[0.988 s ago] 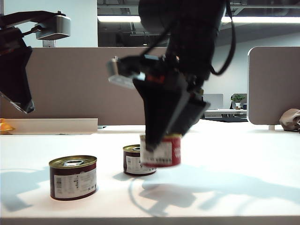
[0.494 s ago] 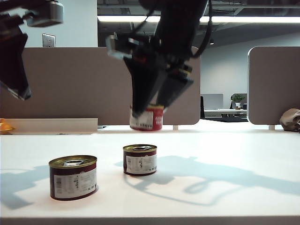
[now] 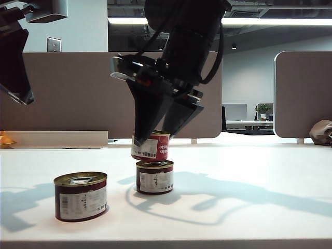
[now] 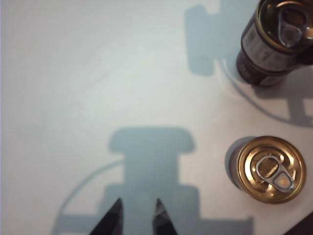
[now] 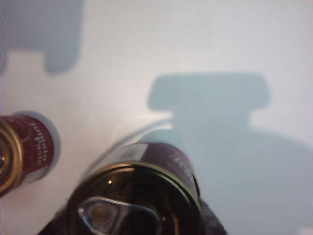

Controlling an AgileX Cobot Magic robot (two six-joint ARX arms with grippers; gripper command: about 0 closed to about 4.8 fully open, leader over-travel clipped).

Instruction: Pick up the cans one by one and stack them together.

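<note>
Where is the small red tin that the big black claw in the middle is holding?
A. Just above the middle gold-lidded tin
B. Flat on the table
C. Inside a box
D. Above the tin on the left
A: the right gripper holds the small red round tin just above the maroon gold-lidded tin standing mid-table.

White table (image 3: 270, 207) under bright overhead strip lights (image 3: 290, 21), with hard shadows on its surface; behind the right gripper (image 3: 155, 136) a tan partition panel (image 3: 78, 93) spans the rear edge, a second rounded grey panel (image 3: 303, 93) well off to its side. Beyond, a dim office; a desk with monitor (image 3: 236, 111) and small potted plant (image 3: 263, 109); wall outlet plate (image 3: 53, 44) near the left gripper (image 3: 23, 96).
</note>
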